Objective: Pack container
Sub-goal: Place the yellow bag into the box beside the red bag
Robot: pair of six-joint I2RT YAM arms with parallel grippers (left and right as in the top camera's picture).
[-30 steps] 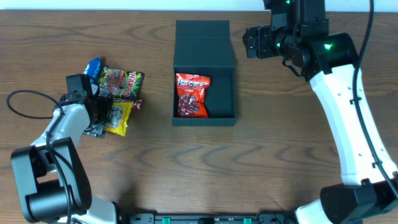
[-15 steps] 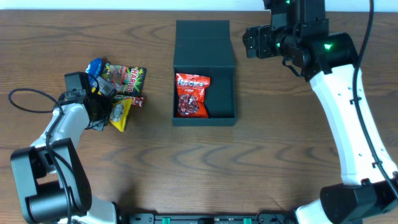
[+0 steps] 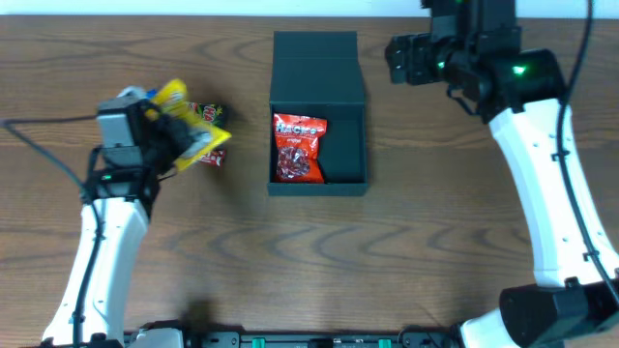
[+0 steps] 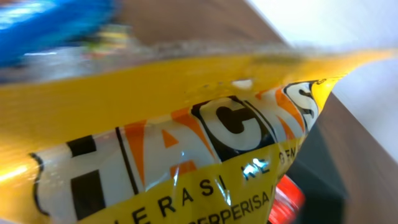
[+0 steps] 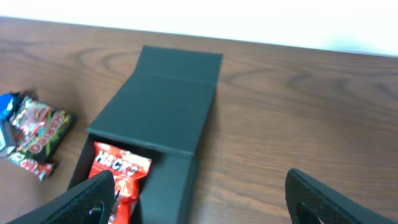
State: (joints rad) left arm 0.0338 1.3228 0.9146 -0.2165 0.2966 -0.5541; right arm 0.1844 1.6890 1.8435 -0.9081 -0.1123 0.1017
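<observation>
Closest to me is the left gripper, pinched tight on a yellow packet with "HACKS" printed across it. The bag is up off the wooden table and hangs crooked out of the jaws. It pretty much fills the left wrist view, so you can't see the fingers there at all. Under and just behind it is the rest of the snack pile: a Haribo packet, a blue packet and a small red one, all lying flat. Next over is the container in the middle of the table, off to the right of the loaded gripper and well apart from it. It's open, and a red packet sits against its left wall. My guess is the bare right half is where the yellow one should land. With the lid flopped flat on the table behind it, the whole thing runs long from my side toward the far edge. So I'd say the carry is basically a straight sideways move to the right. Furthest back is the right gripper, fingers spread wide and holding nothing. It hovers just past the lid's far right corner, so it's nearer the box but has nothing to drop in.
</observation>
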